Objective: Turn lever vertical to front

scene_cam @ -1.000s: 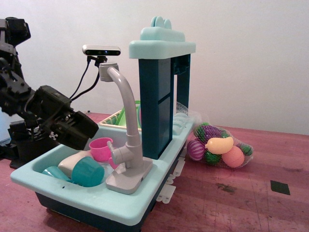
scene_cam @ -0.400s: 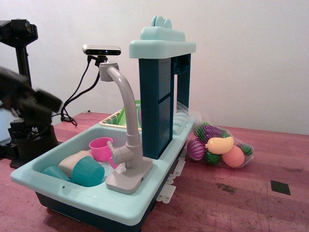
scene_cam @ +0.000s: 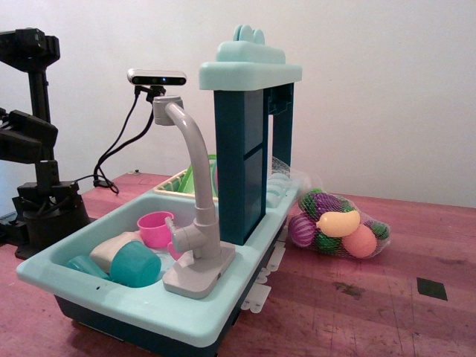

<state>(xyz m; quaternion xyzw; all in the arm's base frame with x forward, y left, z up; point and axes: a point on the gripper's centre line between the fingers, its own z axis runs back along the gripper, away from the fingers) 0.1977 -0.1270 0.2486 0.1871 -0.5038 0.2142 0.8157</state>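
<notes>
The lever (scene_cam: 179,237) is a short stubby grey handle standing roughly upright to the left of the low part of the grey faucet column (scene_cam: 205,223), above the sink basin. The tall curved spout (scene_cam: 189,143) rises above it and the flat base plate (scene_cam: 197,274) sits on the teal sink's rim (scene_cam: 141,306). Only a black arm segment (scene_cam: 27,138) shows at the far left edge, well away from the faucet. The gripper itself is out of the frame.
The basin holds a pink cup (scene_cam: 155,226), a teal cup (scene_cam: 134,264) and a beige dish (scene_cam: 111,249). A dark blue and teal shelf tower (scene_cam: 248,134) stands behind the faucet. A net bag of toy fruit (scene_cam: 338,226) lies to the right. A camera (scene_cam: 156,76) sits behind on a stand.
The arm, which reached over the sink's left side a second ago, has pulled back left and up, taking the gripper out of the frame. The lever and faucet look unchanged.
</notes>
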